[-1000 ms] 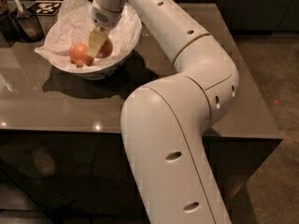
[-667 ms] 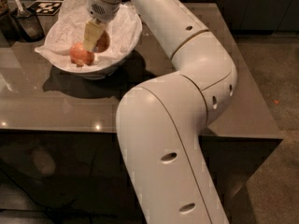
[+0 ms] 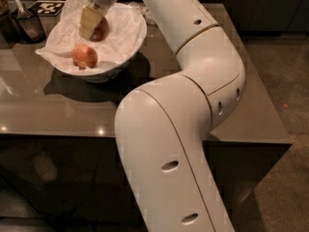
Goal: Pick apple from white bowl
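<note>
The white bowl, lined with crumpled white paper, stands on the table at the back left. My gripper hangs over the bowl's far side. One yellowish finger shows, pressed against the apple. The apple is held a little above the paper and is partly hidden by that finger, in its shade. The gripper is shut on it. A second, orange-red apple lies loose on the paper at the bowl's front left.
The glossy brown table has its front edge near the image's middle. A dark cup with a utensil stands at the back left beside a black-and-white tag. My white arm crosses the table's right half.
The gripper has risen from the bowl's bottom, carrying the apple up and away from the orange-red apple, which stays where it was.
</note>
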`<state>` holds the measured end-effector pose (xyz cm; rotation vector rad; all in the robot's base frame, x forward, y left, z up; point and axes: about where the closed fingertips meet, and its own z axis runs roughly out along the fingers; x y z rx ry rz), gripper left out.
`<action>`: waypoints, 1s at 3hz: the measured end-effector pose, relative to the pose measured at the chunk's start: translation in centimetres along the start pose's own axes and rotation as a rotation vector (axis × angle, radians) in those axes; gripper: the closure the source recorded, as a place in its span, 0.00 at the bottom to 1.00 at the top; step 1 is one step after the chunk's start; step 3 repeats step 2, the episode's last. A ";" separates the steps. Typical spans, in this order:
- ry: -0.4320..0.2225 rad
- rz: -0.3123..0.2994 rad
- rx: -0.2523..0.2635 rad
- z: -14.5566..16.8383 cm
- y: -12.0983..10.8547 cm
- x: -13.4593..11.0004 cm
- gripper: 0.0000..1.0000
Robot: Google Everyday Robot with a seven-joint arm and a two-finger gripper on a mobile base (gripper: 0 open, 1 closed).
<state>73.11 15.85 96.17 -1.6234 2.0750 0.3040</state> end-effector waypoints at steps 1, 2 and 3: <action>-0.062 -0.036 0.023 -1.5 0.0 -2.4 1.00; -0.062 -0.036 0.023 -1.5 0.0 -2.4 1.00; -0.062 -0.036 0.023 -1.5 0.0 -2.4 1.00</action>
